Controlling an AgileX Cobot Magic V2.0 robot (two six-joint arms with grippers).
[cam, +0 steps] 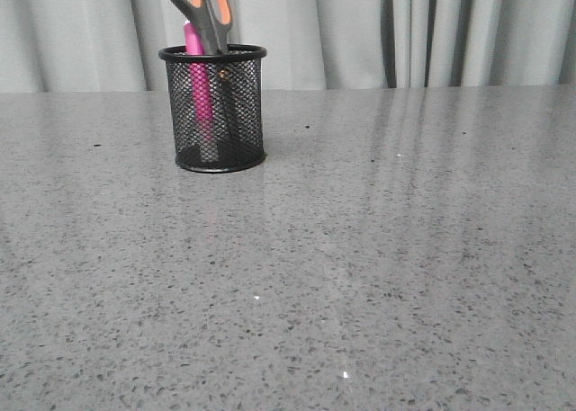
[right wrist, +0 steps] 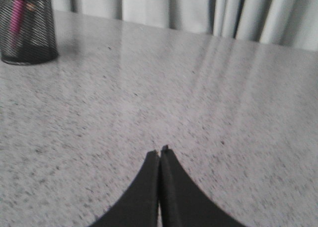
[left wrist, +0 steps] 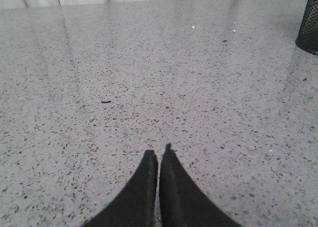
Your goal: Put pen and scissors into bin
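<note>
The black wire-mesh bin [cam: 216, 123] stands upright at the back left of the grey table. The magenta pen [cam: 199, 87] stands inside it. The scissors [cam: 205, 4] stand in it too, blades down, grey and orange handles sticking out above the rim. The bin with the pen also shows in the right wrist view [right wrist: 27, 33], and its edge shows in the left wrist view [left wrist: 309, 28]. My left gripper [left wrist: 159, 152] is shut and empty over bare table. My right gripper [right wrist: 160, 151] is shut and empty, well away from the bin. Neither gripper shows in the front view.
The grey speckled table [cam: 360, 249] spreads across the front view. Pale curtains [cam: 405, 33] hang behind its far edge. A small dark speck [left wrist: 106, 101] lies on the table ahead of the left gripper.
</note>
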